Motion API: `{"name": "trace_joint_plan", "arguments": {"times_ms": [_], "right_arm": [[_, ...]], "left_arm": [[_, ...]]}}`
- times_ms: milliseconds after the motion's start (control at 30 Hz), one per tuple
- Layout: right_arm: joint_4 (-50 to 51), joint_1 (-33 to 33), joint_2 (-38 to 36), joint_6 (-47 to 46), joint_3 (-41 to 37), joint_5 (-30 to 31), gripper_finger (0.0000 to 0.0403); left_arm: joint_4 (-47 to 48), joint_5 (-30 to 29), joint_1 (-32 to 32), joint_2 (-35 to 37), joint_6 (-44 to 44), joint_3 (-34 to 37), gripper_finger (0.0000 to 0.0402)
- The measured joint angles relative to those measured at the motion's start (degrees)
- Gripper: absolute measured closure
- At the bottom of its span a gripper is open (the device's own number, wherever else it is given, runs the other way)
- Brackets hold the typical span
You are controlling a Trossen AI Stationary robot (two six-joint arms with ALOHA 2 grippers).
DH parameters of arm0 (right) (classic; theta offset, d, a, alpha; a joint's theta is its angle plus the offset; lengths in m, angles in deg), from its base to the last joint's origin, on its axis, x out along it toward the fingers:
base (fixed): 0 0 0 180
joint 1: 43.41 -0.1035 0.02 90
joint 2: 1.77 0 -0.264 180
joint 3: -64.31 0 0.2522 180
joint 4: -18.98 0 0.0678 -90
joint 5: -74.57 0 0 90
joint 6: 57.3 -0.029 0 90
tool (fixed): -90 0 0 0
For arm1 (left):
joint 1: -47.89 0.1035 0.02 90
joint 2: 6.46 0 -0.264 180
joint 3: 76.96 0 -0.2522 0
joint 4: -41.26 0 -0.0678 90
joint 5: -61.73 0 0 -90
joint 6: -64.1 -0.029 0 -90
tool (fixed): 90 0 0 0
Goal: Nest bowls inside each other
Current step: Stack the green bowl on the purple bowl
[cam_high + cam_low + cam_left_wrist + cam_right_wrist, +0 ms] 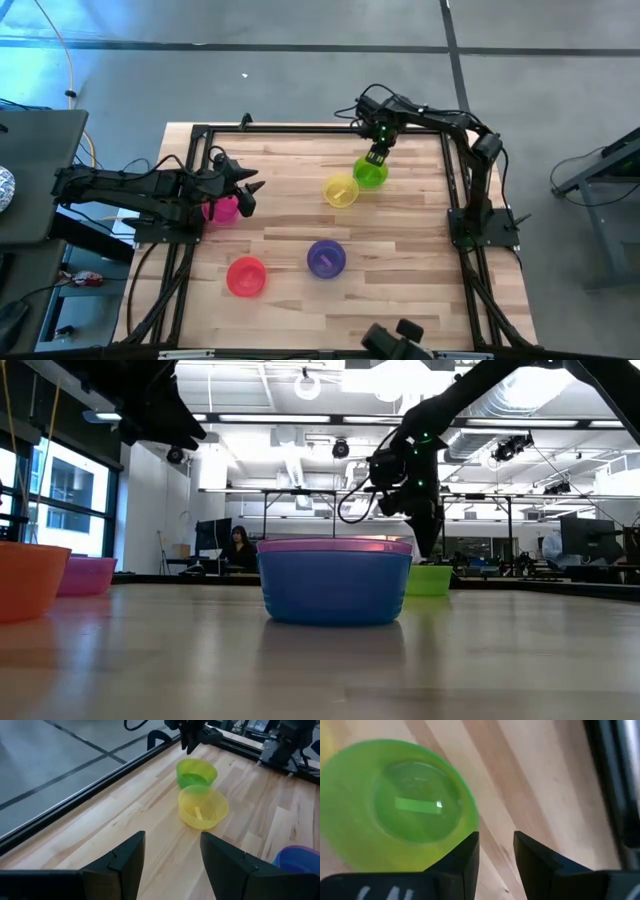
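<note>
One pair nested so far, purple bowl (326, 257) in blue; right tool (377, 158), fingers apart, hovers over the green bowl (371, 173), needing descent onto its rim. Left tool (243, 190) waits open.

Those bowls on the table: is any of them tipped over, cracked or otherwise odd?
Nothing stands out. The red bowl, yellow bowl, green bowl and pink bowl sit upright; the purple bowl is already nested in a blue bowl.
</note>
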Motion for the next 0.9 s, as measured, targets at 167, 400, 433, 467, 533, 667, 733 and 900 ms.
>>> {"name": "trace_joint_plan", "arguments": {"times_ms": [167,400,433,467,533,667,733,900], "right_arm": [[-0.56,0.21,0.00,1.53,0.00,-1.87,0.0289],[-0.56,0.34,0.00,2.22,0.00,-2.54,0.0289],[-0.58,0.34,0.00,2.24,0.00,-2.52,0.0289],[-0.63,0.34,0.00,2.24,0.00,-2.52,0.0289],[-0.69,0.34,0.00,2.22,0.00,-2.52,0.0289],[0.16,0.34,1.20,1.93,0.00,-2.63,0.0289],[0.57,0.34,1.91,1.74,-0.02,-2.54,0.0289],[-1.18,0.32,2.14,0.45,-0.02,-2.13,0.0290]], "left_arm": [[0.00,-0.53,-0.02,-0.02,0.22,0.00,0.0220],[0.00,-0.96,-0.02,-0.02,0.44,0.00,0.0220],[0.00,-0.96,-0.02,-0.02,0.44,0.00,0.0220],[0.00,-0.96,-0.01,-0.01,0.43,0.00,0.0220],[0.00,-0.96,-0.02,-0.02,0.44,0.00,0.0220],[0.00,-0.96,-0.02,0.00,0.44,0.00,0.0220],[0.02,-0.96,0.00,-0.02,0.44,0.00,0.0220],[0.04,-0.94,-0.01,-0.02,0.44,0.00,0.0220]]}}
